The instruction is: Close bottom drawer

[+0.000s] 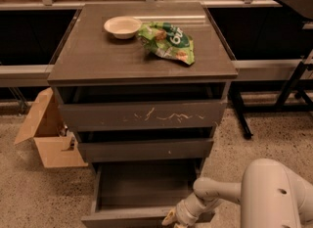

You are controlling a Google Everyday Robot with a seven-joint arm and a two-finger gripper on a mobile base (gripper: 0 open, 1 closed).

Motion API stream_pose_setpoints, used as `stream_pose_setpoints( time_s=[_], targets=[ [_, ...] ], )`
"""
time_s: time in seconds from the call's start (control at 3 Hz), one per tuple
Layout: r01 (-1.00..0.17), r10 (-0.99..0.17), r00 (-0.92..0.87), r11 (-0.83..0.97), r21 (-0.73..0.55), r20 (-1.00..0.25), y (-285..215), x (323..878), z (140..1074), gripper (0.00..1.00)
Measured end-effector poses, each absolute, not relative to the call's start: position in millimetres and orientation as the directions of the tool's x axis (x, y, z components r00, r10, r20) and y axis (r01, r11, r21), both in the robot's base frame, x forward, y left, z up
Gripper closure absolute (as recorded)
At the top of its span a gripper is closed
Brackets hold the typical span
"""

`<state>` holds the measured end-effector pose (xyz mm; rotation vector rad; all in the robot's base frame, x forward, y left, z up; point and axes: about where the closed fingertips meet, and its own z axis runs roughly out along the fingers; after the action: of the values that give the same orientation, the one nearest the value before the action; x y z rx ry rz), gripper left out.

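The bottom drawer of the dark grey-brown cabinet is pulled out, and its wide shallow box is empty. Its plain front sits at the lower edge of the view. My gripper is at the right part of that front, at the frame's bottom edge, with my white arm reaching in from the right. Above it are the middle drawer and the top drawer with white scratches, both slightly ajar.
On the cabinet top stand a white bowl and a green chip bag. An open cardboard box sits on the speckled floor at the left. A black table leg stands at the right.
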<state>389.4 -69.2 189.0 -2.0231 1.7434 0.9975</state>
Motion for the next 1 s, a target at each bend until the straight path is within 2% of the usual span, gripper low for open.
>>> stream_pose_setpoints(
  time_s=[0.33, 1.0],
  targets=[
    [-0.949, -0.746, 0.027, -0.228, 0.217, -0.665, -71, 390, 187, 0.0],
    [-0.951, -0.724, 0.014, -0.223, 0.215, -0.69, -93, 418, 171, 0.0]
  ],
)
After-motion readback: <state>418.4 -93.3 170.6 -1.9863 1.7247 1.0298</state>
